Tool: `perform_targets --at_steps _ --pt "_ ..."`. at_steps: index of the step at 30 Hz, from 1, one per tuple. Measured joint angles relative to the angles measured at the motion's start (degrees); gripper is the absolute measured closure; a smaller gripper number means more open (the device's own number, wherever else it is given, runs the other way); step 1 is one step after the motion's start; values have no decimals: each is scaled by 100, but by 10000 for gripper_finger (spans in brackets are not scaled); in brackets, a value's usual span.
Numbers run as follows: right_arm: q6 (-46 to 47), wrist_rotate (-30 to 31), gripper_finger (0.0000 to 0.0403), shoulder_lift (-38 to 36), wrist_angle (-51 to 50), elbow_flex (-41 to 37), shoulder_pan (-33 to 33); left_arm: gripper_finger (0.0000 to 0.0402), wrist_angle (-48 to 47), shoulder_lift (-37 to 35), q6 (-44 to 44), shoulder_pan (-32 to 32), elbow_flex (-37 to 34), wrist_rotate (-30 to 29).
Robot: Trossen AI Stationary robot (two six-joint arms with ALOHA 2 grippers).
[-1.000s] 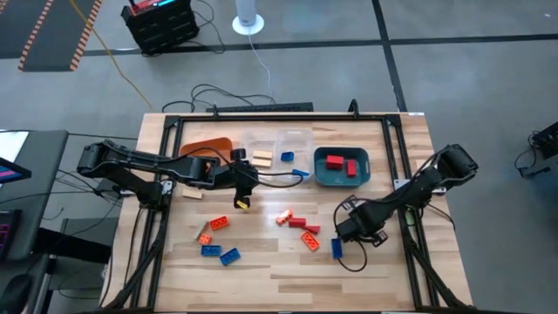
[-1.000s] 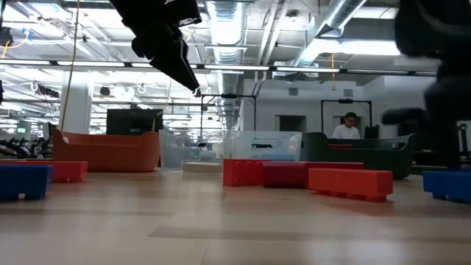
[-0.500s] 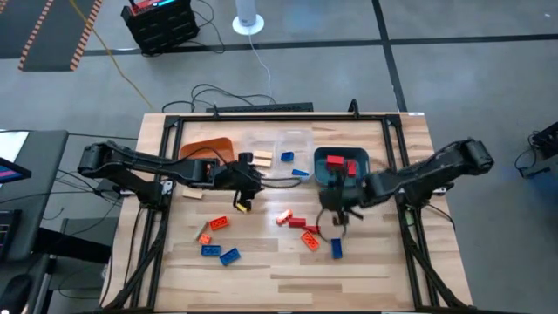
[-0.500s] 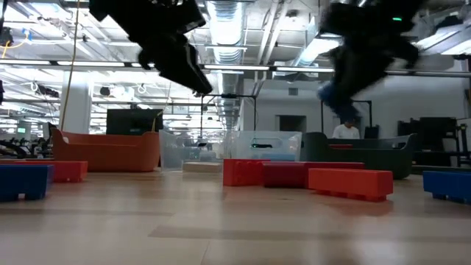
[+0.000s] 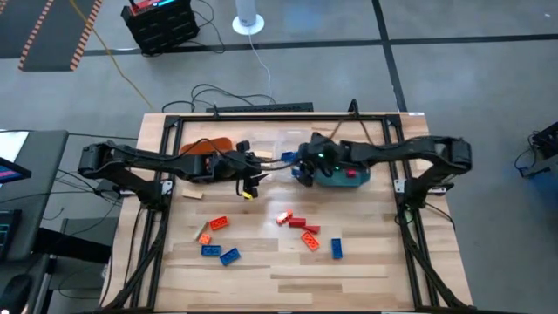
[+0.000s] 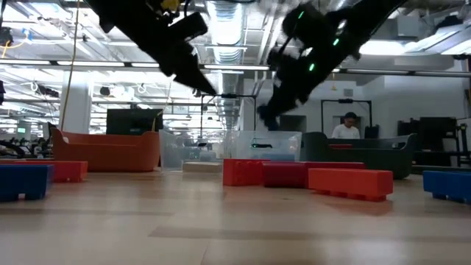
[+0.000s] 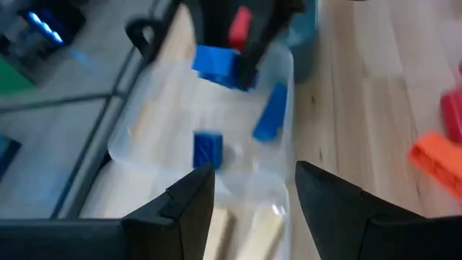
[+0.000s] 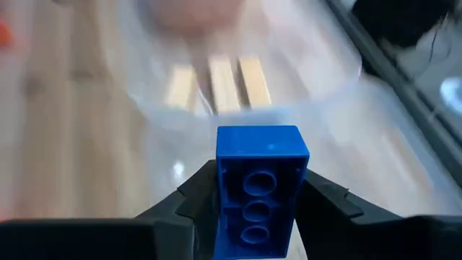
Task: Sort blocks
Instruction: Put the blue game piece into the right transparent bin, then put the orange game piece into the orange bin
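A: High view: right gripper (image 5: 302,166) has swung from the near-right floor of the table to over the clear tray (image 5: 277,145), arm stretched across the teal tray (image 5: 359,179). So a blue one is picked, drop-off pending.

B: Left gripper (image 5: 248,185)?

A: Just beside the tray, opposite the right one. Left wrist view: fingers (image 7: 189,195) apart, nothing between. Ahead of them, two blue blocks (image 7: 208,148) in the tray.

B: Low view?

A: Both arms hang above the table; grip hard to read there.

B: Right wrist?

A: Fingers clamped on a blue block (image 8: 261,188), tan blocks (image 8: 222,83) beyond it, probably in the tray.
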Motion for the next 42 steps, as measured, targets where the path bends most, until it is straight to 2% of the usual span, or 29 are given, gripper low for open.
perform_targets --at_steps 7,13,16,20,24,27,34,42 --pt "-198 -272 192 634 -461 542 -151 212 -831 -1 -308 -119 4 -5" --pt "-383 -274 169 435 -1544 1057 -30 212 -1786 -13 -528 -310 318 14" --pt "-343 -255 169 -7 -1893 1111 367 212 -2272 -15 -697 -508 550 17" --pt "-451 -270 173 -230 -1831 1113 1300 212 -2629 -17 -771 -732 803 -10" --pt "-365 -273 175 201 -1538 1111 2111 212 -2658 -17 -790 -769 886 -35" --pt "-200 -281 175 710 -1500 1207 2415 212 -2751 -17 -812 -769 887 -46" --pt "-489 -275 175 1724 -1507 1794 2518 212 -3482 -106 -1080 -758 887 -380" --pt "-1056 -266 175 2188 -1713 2220 2374 212 -4185 -693 -1777 -752 885 -399"
